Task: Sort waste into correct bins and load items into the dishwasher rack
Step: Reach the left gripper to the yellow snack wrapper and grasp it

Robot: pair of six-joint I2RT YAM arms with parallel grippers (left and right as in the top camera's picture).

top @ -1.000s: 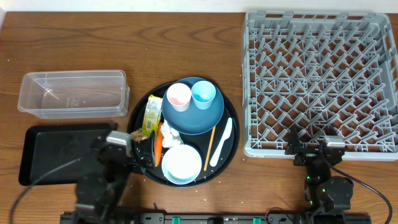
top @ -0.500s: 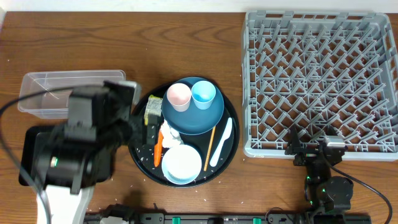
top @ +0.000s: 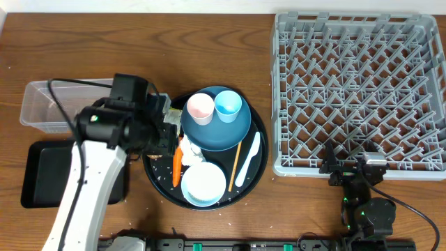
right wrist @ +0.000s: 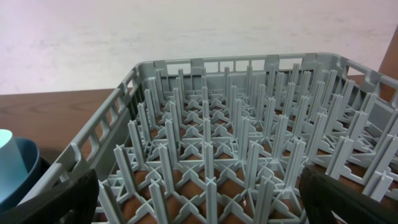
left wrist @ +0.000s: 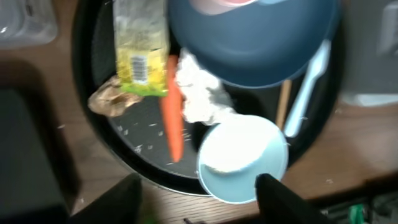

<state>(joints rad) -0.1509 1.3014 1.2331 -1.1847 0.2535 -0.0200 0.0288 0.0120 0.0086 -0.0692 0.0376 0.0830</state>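
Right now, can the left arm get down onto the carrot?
Probably yes. The left gripper hangs open over the round tray, and most of the carrot lies bare below it. Only the wrapper and the tissue crowd its upper half, one on each side.

Dark blue plate (left wrist: pixel 249 53) partly off-frame

L arm (top: pixel 111 129) over left edge of round tray (top: pixel 157 180), beside carrot (top: pixel 177 166); 2 cups (top: pixel 200 107) (top: pixel 228 104) on blue plate (top: pixel 219 134).
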